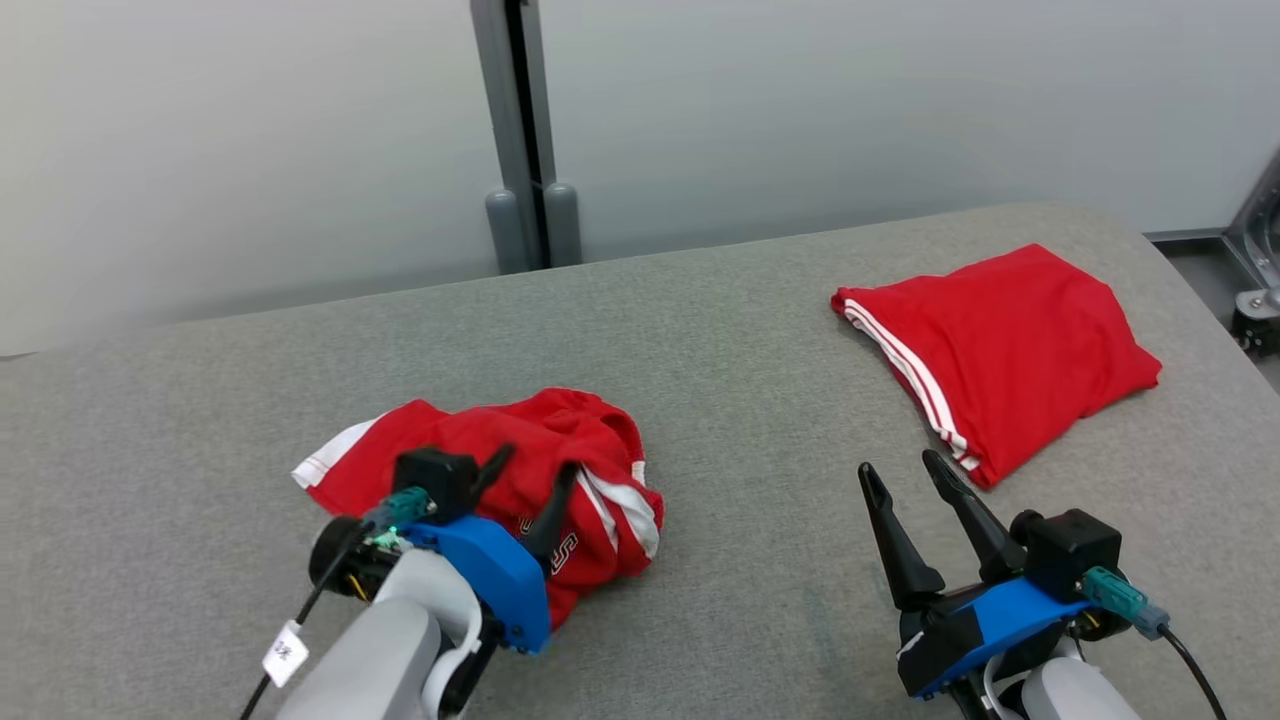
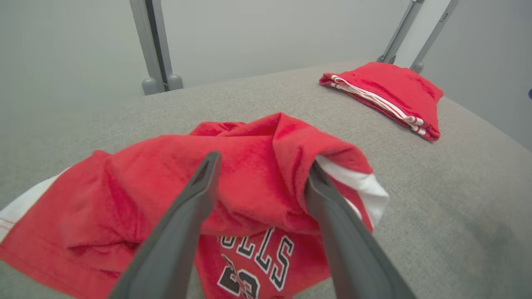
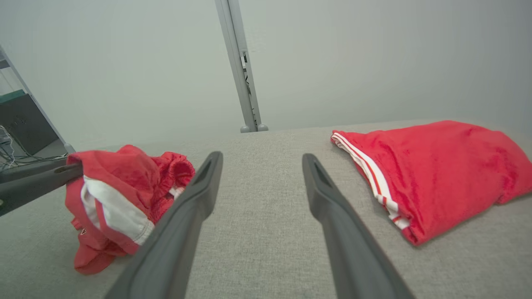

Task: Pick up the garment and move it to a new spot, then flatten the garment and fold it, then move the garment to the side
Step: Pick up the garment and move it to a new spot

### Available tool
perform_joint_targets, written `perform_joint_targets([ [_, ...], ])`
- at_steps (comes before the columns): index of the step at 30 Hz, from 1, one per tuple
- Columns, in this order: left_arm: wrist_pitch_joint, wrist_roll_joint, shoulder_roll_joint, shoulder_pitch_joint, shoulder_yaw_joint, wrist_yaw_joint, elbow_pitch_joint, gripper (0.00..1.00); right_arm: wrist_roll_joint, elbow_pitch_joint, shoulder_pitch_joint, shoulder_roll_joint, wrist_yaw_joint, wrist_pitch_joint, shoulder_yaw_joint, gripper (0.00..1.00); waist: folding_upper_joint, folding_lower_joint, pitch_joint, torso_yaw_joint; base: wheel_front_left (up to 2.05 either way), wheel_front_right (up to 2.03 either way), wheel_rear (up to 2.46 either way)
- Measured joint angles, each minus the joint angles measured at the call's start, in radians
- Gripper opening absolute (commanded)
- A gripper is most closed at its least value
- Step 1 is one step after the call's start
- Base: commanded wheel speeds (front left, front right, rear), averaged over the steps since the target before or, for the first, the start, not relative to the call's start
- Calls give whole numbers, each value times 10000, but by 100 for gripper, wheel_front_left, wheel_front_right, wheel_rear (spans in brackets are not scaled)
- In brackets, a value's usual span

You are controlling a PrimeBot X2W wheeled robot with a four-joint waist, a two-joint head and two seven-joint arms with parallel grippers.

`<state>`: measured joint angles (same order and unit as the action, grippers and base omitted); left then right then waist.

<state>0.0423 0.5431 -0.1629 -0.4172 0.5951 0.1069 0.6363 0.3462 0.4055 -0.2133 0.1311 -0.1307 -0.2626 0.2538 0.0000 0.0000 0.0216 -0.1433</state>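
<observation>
Inspector 1: Nearest us, the left gripper (image 1: 538, 462) sits low at the near left of the grey fabric-covered table (image 1: 750, 330), on its pale forearm (image 1: 380, 650). We record its two dark fingers spread wide.

Inspector 2: And the cloth at its tips?

Inspector 1: We find the crumpled red jersey with white trim and black-and-white lettering (image 1: 585, 425) heaped on the table directly under that gripper. From the left wrist, a bunched fold bulges between the fingers (image 2: 199, 195) and touches both. The jaws stand apart and are not pinching it.

Inspector 2: We note the right gripper (image 1: 900, 465) at the near right. Its fingers are likewise parted and sit over bare table, apart from any cloth.

Inspector 1: Agreed. Beyond it, toward the far right, we log a folded red garment with white side stripes (image 1: 1000, 350), lying flat and well apart from the jersey.

Inspector 2: Behind the table's far edge we enter a grey upright post (image 1: 520, 130) against a pale wall (image 1: 250, 150).
</observation>
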Motion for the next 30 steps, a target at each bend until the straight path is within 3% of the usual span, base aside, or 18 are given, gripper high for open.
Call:
perform_joint_targets([
  [4, 880, -67, -142, -269, -201, 21, 67, 100, 2, 19, 19, 6, 0, 2, -12, 100, 0, 0, -107, 272, 0, 0, 0],
  [9, 1501, -75, -529, -163, -548, -276, -439, 100, 0, -65, 76, 15, 0, 2, -150, 100, 0, 0, -244, 597, 0, 0, 0],
  [17, 2027, 27, -1241, 1033, -1419, -1195, -2048, 100, -17, -230, 261, 79, 0, 0, -539, 100, 0, 0, -322, 1032, 0, 0, 0],
  [21, 2165, -148, -1390, 1905, -1958, -1871, -2788, 100, -48, -293, 395, 77, 0, 0, -583, 100, 0, 0, -308, 1157, 0, 0, 0],
  [26, 2194, -612, -1095, 2986, -2928, -2389, -3921, 100, -48, -384, 522, 134, 0, 2, -652, 100, 0, 0, -232, 1228, 0, 0, 0],
  [30, 2194, -999, -650, 3801, -3498, -2324, -4335, 100, -38, -403, 580, 224, 0, 2, -742, 100, 0, -1, -183, 1233, 0, 0, 0],
])
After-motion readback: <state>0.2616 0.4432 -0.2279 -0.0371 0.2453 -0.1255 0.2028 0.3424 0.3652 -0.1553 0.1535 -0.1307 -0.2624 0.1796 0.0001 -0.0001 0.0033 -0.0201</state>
